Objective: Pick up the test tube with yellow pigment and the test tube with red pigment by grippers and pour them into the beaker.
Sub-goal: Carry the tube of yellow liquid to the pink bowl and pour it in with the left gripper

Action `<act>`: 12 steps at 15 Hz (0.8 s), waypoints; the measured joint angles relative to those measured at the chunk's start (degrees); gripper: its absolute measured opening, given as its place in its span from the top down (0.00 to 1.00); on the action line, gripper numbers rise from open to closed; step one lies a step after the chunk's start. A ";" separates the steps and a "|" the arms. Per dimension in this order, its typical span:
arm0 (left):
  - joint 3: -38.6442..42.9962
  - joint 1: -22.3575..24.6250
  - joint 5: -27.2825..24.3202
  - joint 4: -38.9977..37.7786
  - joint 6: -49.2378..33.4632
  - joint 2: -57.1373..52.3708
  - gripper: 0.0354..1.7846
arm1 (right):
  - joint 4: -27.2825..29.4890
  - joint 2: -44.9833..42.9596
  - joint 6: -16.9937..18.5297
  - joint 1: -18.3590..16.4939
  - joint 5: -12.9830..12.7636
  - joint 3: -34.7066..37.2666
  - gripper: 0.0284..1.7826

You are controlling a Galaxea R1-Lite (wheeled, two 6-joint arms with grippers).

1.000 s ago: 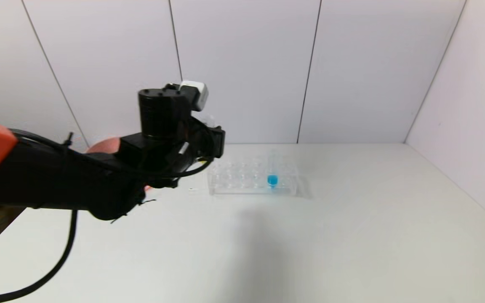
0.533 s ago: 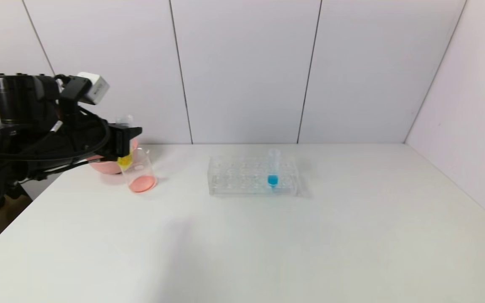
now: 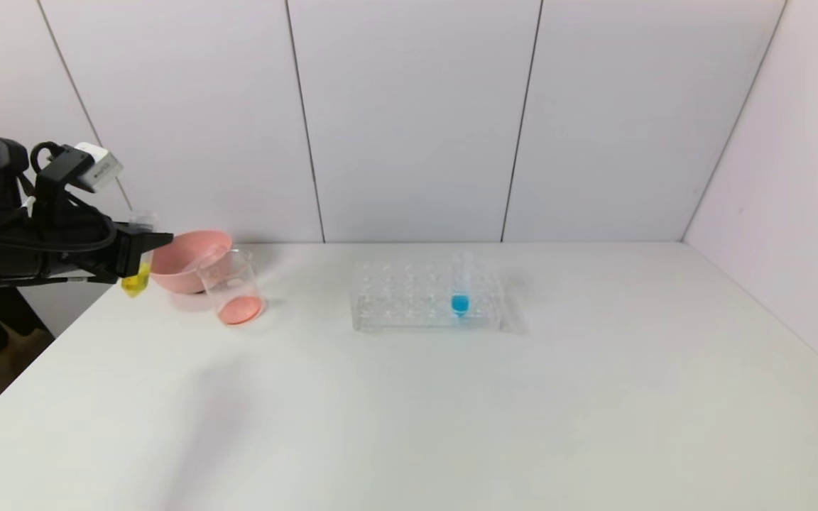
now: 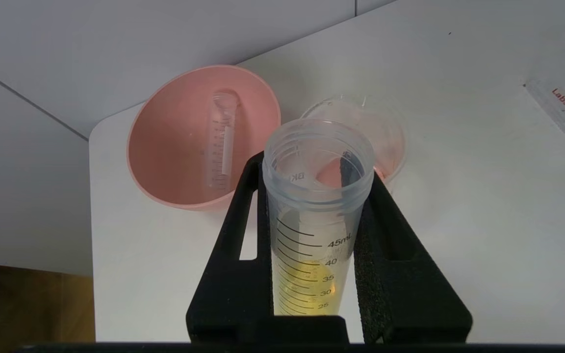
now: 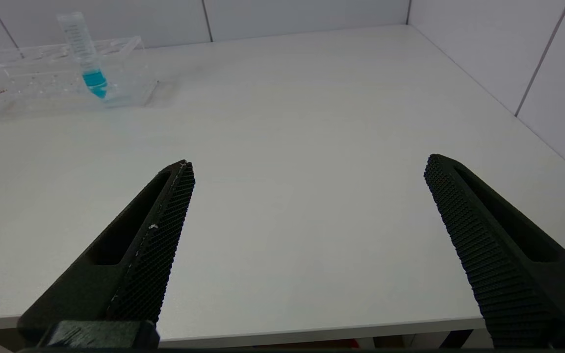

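Observation:
My left gripper [image 3: 140, 245] is shut on the test tube with yellow pigment [image 3: 136, 273]. It holds the tube upright over the table's left edge, left of the pink bowl and the beaker [image 3: 233, 287]. In the left wrist view the two fingers clamp the tube [image 4: 312, 245] just below its open mouth, with yellow liquid low in it. The beaker [image 4: 390, 137] holds pinkish-red liquid at its bottom. No tube with red liquid shows. My right gripper [image 5: 307, 166] is open and empty above the table's near edge.
A pink bowl [image 3: 185, 259] stands beside the beaker, and an empty clear tube [image 4: 221, 142] lies in it. A clear tube rack [image 3: 409, 301] at mid-table holds a tube with blue liquid [image 3: 460, 287]. The rack also shows in the right wrist view [image 5: 27, 86].
My left arm has swung left from in front of the rack, carrying the yellow tube past the beaker to beyond the pink bowl. The beaker and bowl have come into view.

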 joint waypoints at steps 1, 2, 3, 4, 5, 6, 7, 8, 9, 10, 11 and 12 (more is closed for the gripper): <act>-2.90 0.17 -0.09 2.36 1.38 1.68 0.75 | -0.02 0.00 0.00 0.00 0.00 0.00 0.04; -5.74 0.26 -0.20 5.14 2.89 3.17 0.75 | 0.00 0.00 0.00 0.00 0.00 0.00 0.04; -8.91 0.30 -0.33 8.63 4.85 4.68 0.75 | -0.02 0.00 0.00 0.00 0.00 0.00 0.04; -12.02 0.33 -0.39 12.18 6.97 5.95 0.75 | -0.02 0.00 0.00 0.00 0.00 0.00 0.04; -14.88 0.33 -0.33 16.03 9.29 7.08 0.75 | 0.00 0.00 0.00 0.00 0.00 0.00 0.04; -18.29 0.23 -0.15 20.58 11.69 8.16 0.75 | -0.02 0.00 0.00 0.00 0.00 0.00 0.04; -21.20 0.04 0.21 24.73 13.69 8.96 0.75 | -0.02 0.00 0.00 0.00 0.00 0.00 0.04; -24.71 -0.27 1.01 29.50 15.91 9.79 0.75 | 0.00 0.00 0.00 0.00 0.00 0.00 0.04; -27.84 -0.52 2.12 33.95 18.02 10.56 0.75 | -0.02 0.00 -0.02 0.00 0.00 0.00 0.04; -30.66 -0.83 3.57 38.41 20.13 11.34 0.75 | -0.02 0.00 0.00 0.00 0.00 0.00 0.04; -33.24 -1.49 5.18 42.52 21.80 12.15 0.75 | 0.00 0.00 0.00 0.00 0.00 0.00 0.04; -35.18 -2.17 6.19 45.04 22.44 12.98 0.75 | -0.02 0.00 0.00 0.00 0.00 0.00 0.04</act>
